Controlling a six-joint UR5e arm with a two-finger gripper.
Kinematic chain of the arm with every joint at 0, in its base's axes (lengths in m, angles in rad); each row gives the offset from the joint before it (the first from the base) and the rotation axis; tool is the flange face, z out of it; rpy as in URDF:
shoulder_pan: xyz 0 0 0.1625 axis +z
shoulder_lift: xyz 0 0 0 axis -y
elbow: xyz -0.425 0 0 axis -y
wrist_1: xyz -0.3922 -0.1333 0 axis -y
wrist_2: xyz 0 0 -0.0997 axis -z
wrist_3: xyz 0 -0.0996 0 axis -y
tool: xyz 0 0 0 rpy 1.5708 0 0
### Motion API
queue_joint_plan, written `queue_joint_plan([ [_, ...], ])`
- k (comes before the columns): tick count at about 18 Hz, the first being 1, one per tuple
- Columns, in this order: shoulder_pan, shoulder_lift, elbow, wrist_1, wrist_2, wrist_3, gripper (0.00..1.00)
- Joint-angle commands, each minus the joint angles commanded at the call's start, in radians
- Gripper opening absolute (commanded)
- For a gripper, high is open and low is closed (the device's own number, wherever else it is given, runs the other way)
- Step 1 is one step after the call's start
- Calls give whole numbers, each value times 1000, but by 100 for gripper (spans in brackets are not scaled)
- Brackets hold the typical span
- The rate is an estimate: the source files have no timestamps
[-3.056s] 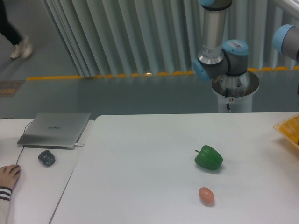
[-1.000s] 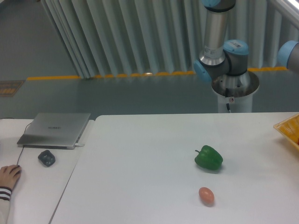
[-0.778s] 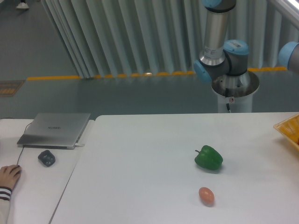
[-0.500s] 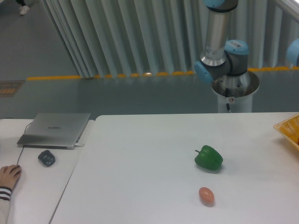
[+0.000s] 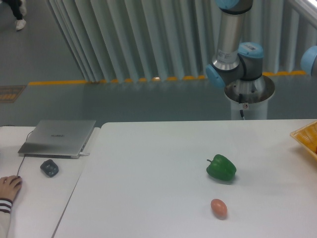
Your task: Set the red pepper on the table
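While someone's hand (image 5: 9, 184) rests on the desk at the far left beside the mouse (image 5: 49, 167) and laptop (image 5: 58, 137), the white table (image 5: 143, 188) carries only a green pepper (image 5: 221, 167) and a pinkish egg-shaped thing (image 5: 218, 208); no red pepper shows, perhaps it sits with the yellow tray (image 5: 307, 138) cut off at the right edge. The gripper is out of view, so its jaws are anyone's guess, and a descent could knock the green pepper or land too near the edge
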Motion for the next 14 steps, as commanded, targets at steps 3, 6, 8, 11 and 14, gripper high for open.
queue_joint_plan([
  [3, -8, -12, -2, 0, 2, 60, 100],
  [6, -24, -38, -2, -1, 12, 89, 100],
  [8, -26, -40, -2, -1, 20, 107, 100],
  [11, -20, -37, -2, -3, 40, 107, 100],
  [14, -3, -29, 0, -6, 37, 106, 100],
])
